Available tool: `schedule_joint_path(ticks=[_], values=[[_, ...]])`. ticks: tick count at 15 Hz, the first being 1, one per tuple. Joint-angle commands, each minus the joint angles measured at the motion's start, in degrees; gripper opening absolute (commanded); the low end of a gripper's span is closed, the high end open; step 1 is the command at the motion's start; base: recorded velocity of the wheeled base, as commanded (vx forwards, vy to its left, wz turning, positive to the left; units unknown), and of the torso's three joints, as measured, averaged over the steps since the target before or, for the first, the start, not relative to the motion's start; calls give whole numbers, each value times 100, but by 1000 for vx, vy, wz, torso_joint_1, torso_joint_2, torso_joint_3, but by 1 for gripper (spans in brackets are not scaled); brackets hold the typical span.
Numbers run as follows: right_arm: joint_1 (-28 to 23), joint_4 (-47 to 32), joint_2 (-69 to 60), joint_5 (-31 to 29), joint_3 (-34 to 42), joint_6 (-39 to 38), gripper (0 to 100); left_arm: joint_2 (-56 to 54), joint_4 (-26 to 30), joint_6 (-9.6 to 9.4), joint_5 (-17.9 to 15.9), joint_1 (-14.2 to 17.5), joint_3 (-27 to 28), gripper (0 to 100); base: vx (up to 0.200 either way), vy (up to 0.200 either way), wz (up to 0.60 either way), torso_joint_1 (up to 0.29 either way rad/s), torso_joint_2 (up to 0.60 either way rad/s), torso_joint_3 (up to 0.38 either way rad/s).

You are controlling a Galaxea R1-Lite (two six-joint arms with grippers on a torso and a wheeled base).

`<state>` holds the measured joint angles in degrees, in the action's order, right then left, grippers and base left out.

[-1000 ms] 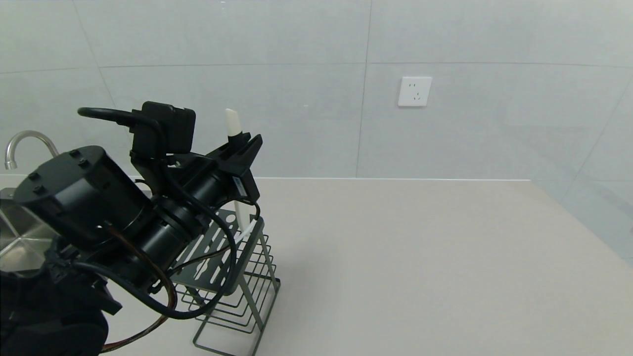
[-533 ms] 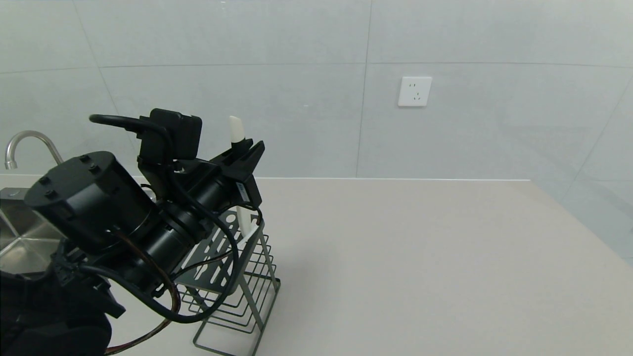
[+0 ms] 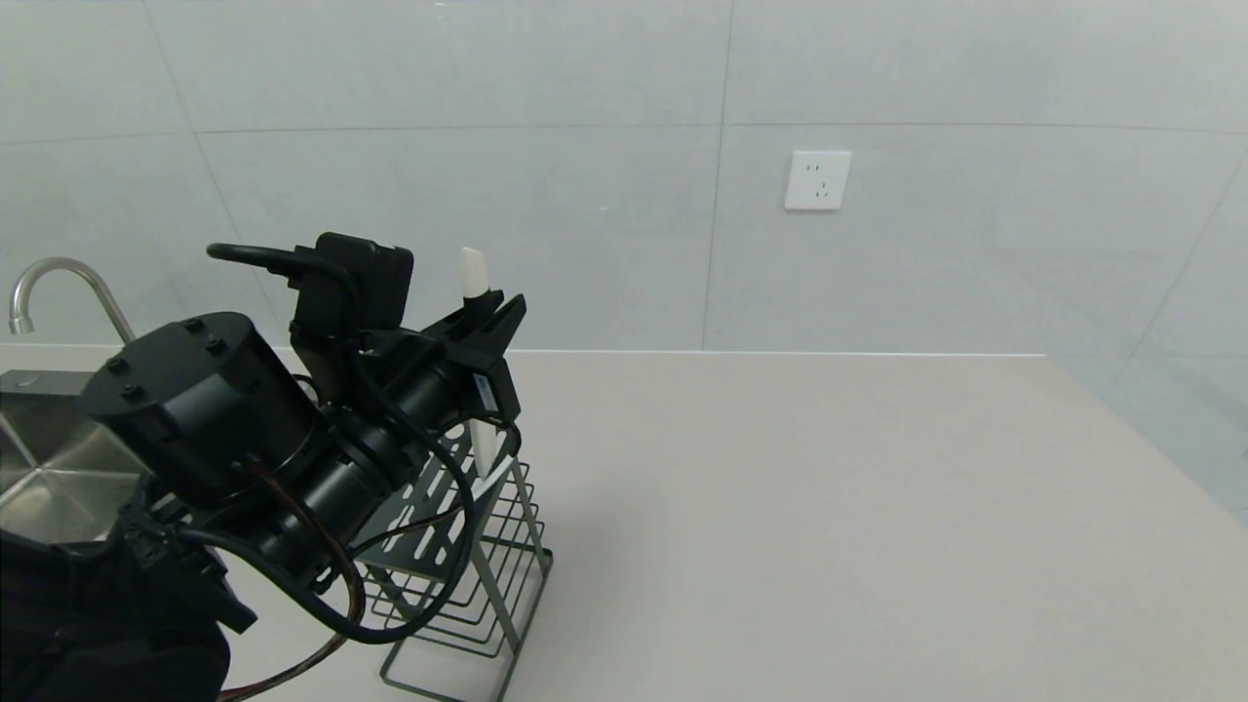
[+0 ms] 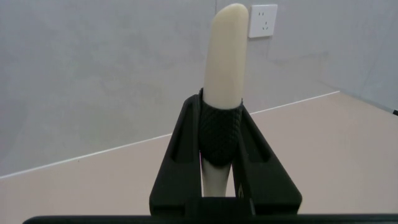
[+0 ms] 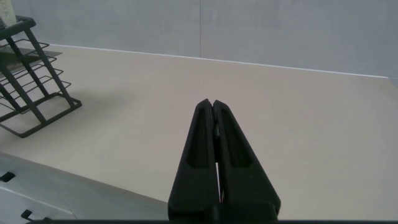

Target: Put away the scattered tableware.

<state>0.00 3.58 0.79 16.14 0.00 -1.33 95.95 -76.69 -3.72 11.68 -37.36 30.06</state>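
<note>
**Left claw clamped on a white utensil over the rack**

Far left there's a curved faucet (image 3: 54,283) over a steel sink (image 3: 49,468). Next over, the left claw (image 3: 485,322) is pinched tight on a utensil (image 3: 473,273). It's a smooth, cream-white stick with a rounded tip, held upright and poking out above the claw. Its lower end reaches the slotted top plate of the dark wire rack (image 3: 468,585) right below, though I can't tell if it's actually in a slot. I can't make out anything else in the rack.

The rack sits on a pale counter (image 3: 829,507), with a white wall outlet (image 3: 818,180) behind. The right claw (image 5: 214,134) hangs over the counter, fingers pressed together on nothing.
</note>
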Motion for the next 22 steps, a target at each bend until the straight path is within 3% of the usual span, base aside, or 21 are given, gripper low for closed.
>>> schedule_joint_path(ticks=[1,10,11,18,20,22], values=[[0,2,9,3,0,10,0,2,-4,11,1,10,-123,0,0,0,0,0,0,0],[0,2,9,3,0,10,0,108,5,3,-8,10,-150,0,0,0,0,0,0,0],[0,2,9,3,0,10,0,108,5,3,-16,10,-159,100,0,0,0,0,0,0],[0,2,9,3,0,1,0,29,-21,-50,-43,177,-369,100,0,0,0,0,0,0],[0,2,9,-6,0,-8,0,-200,-21,-208,-245,194,-528,100,0,0,0,0,0,0],[0,2,9,-14,0,-17,0,-727,-4,-446,-658,212,-844,100,0,0,0,0,0,0]])
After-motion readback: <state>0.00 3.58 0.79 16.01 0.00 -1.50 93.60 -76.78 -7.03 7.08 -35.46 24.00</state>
